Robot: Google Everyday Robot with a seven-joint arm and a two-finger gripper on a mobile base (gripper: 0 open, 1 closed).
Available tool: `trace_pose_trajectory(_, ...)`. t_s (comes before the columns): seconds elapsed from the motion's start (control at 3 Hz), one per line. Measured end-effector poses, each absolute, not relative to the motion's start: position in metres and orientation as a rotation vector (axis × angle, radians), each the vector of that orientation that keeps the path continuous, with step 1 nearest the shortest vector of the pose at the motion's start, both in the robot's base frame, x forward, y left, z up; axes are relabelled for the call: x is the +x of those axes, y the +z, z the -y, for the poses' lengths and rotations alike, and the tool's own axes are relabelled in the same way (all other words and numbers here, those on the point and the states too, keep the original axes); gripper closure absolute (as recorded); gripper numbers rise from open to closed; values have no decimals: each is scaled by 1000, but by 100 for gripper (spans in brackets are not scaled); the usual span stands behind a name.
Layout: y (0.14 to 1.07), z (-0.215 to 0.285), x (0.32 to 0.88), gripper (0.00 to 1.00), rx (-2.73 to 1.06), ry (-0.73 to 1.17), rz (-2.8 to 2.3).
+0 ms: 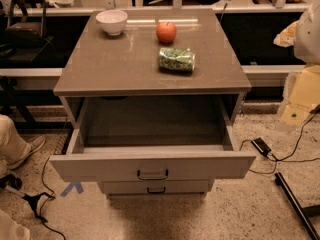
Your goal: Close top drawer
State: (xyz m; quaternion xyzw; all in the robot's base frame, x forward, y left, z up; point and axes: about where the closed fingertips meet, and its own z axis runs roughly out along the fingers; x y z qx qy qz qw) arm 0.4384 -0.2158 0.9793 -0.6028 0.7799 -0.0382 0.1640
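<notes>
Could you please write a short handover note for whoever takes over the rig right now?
Claw: at the right edge of the view, off to the right of the cabinet, not touching the drawer.
Top drawer: pulled far out, with its wire handle facing front.
Cabinet top: white bowl, red apple, green can on its side.
Done: nothing yet.
Left: bring the claw to the drawer front and push it fully in.
</notes>
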Motion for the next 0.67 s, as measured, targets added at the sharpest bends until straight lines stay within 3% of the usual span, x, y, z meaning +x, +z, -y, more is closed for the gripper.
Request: trace_pose_trajectory(0.67,952,223,435,0,-1632,0,-2345)
